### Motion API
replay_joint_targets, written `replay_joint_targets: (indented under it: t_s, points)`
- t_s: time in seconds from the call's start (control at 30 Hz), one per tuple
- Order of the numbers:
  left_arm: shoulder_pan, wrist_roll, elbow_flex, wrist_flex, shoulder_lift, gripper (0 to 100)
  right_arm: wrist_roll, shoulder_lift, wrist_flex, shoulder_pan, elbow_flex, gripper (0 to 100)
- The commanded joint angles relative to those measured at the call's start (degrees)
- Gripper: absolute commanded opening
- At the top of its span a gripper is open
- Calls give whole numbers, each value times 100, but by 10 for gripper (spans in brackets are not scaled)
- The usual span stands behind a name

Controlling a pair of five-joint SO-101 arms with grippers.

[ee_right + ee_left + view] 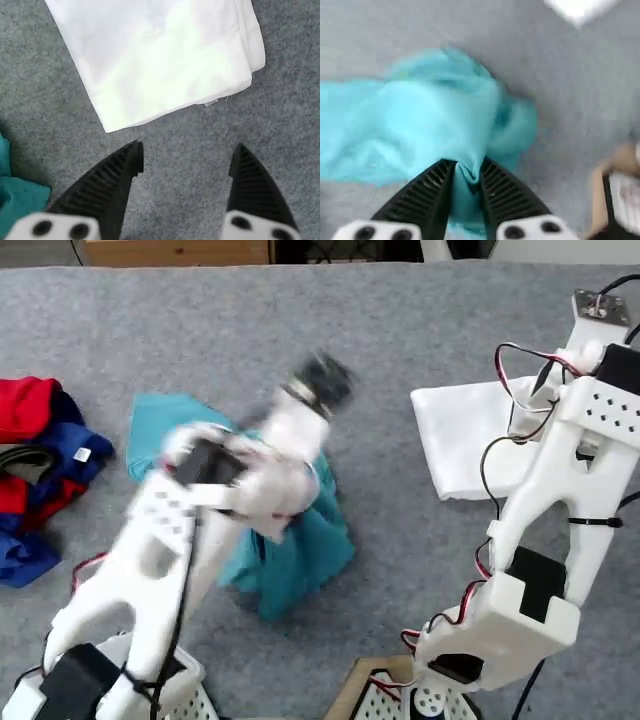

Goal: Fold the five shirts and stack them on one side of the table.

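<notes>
- The teal shirt (295,560) lies crumpled near the middle of the grey table (400,330), one part spread flat toward the far left and the rest bunched in a heap toward the near edge.
- In the left wrist view the same teal shirt (420,120) rises in a pinched ridge, up to the left gripper (467,167), whose two black fingers are clamped together on a fold of the cloth.
- The left arm (160,540) stretches from its base at the near left corner across the teal shirt and covers its middle.
- A white shirt (460,440) lies folded flat in a neat rectangle on the right side of the table, well apart from the teal one.
- The right gripper (187,152) hangs over bare table just beside the near edge of the white shirt (155,60), its fingers spread wide apart and holding nothing.
- The right arm (545,500) stands over the right part of the white shirt.
- A loose pile of red, blue and black shirts (35,470) sits unfolded at the left edge of the table, near the teal shirt and not touching it.
</notes>
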Motion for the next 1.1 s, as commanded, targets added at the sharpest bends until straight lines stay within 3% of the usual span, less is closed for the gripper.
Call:
replay_joint_targets:
  t_s: [0.0, 0.07, 0.27, 0.47, 0.57, 0.7, 0.87, 1.07]
  points:
    - [40, 105, 426, -193, -167, 195, 53, -312, 18, -97, -22, 276]
    - [-365, 290, 303, -97, -193, 270, 53, -312, 26, -202, -22, 278]
    - [-2387, 536, -760, 818, -193, 281, 53, -312, 26, -1310, -22, 277]
    - [-5956, 193, -435, 774, -70, 282, 9, -303, 35, -3552, -22, 276]
    - [-7020, -484, 145, 457, -26, 282, -35, -242, 0, -4844, -22, 276]
    - [-8321, -607, 1007, -237, 18, 282, -457, 110, -475, -6207, -22, 276]
    - [-9358, -589, 1877, -1319, 18, 282, -589, 1305, -809, -7095, -57, 276]
    - [-9560, -589, 2079, -1495, 18, 282, -589, 2967, -888, -7253, -84, 276]
